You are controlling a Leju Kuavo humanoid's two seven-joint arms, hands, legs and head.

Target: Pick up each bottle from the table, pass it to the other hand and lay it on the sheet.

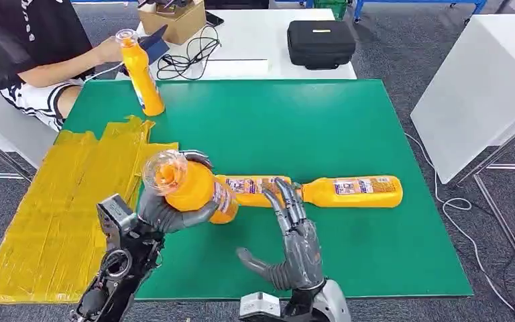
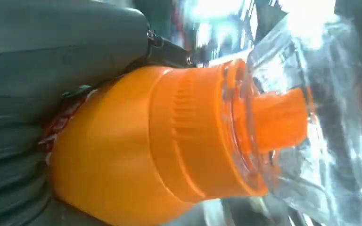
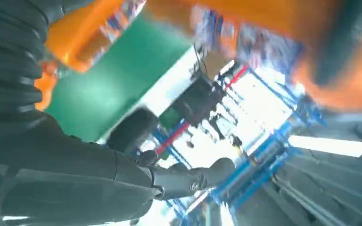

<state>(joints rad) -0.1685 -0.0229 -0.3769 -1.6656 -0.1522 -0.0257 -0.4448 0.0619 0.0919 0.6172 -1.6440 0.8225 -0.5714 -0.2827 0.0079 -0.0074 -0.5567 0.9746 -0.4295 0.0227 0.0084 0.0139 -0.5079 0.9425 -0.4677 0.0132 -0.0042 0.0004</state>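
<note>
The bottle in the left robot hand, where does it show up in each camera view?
Head view: the held bottle sits lower left of centre, cap toward the camera, gripped by the left robot hand.
Left wrist view: it covers most of the frame.
Right wrist view: a blurred orange shape, likely this bottle.
Shared landmark: its clear cap.

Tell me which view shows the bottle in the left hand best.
Head view: the whole bottle shows, gripped by the left hand. The left wrist view gives a close-up of its cap; the right wrist view, a blurred orange body.
</note>
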